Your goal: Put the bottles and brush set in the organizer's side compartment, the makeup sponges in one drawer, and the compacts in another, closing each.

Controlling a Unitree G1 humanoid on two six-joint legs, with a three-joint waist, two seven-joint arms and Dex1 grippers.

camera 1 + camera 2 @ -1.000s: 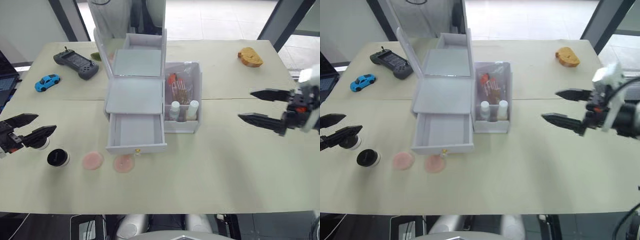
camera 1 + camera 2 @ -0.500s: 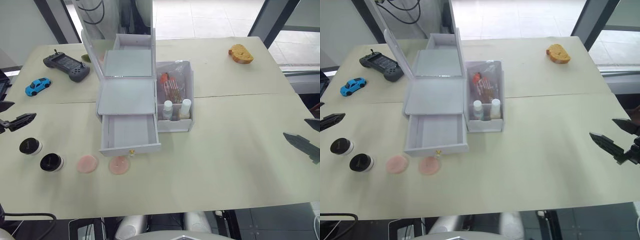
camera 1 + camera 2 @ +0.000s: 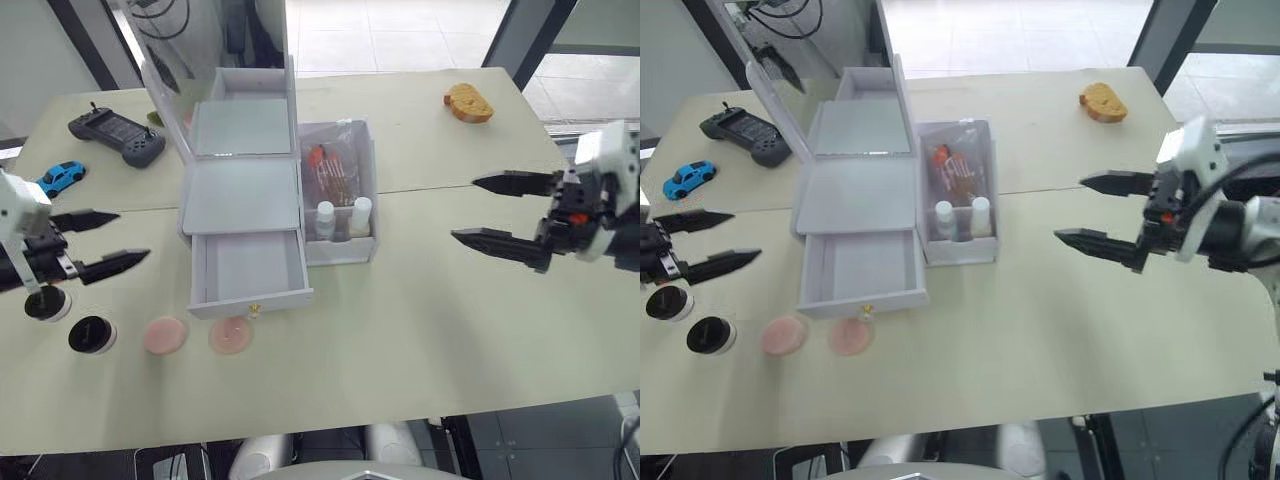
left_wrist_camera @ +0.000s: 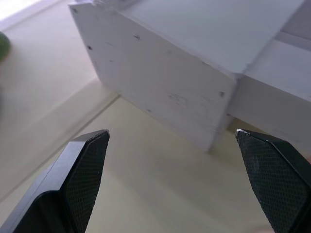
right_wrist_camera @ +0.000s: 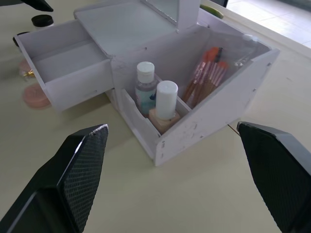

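Observation:
The white organizer [image 3: 240, 195] stands mid-table with its mirror lid up and its lower drawer [image 3: 250, 270] pulled open and empty. In the side compartment [image 3: 368, 190] stand the two bottles [image 5: 145, 82] [image 5: 165, 99], and the brush set [image 5: 206, 73] leans behind them. Two pink makeup sponges [image 3: 163, 335] [image 3: 231, 336] lie on the table in front of the drawer. Both black-topped compacts [image 3: 47, 303] [image 3: 91, 335] sit further left. My left gripper [image 3: 133, 235] hovers open above the compacts, pointing at the organizer's side wall [image 4: 160, 87]. My right gripper [image 3: 463, 209] is open, right of the side compartment, holding nothing.
A grey game controller [image 3: 115, 130] and a blue toy car [image 3: 60, 178] lie at the back left. A piece of bread [image 3: 468, 102] sits at the back right. The table's right half is bare.
Both arms have swung inward over the table: the left gripper from the far left edge toward the organizer, the right gripper up and left toward the side compartment. The objects have not moved.

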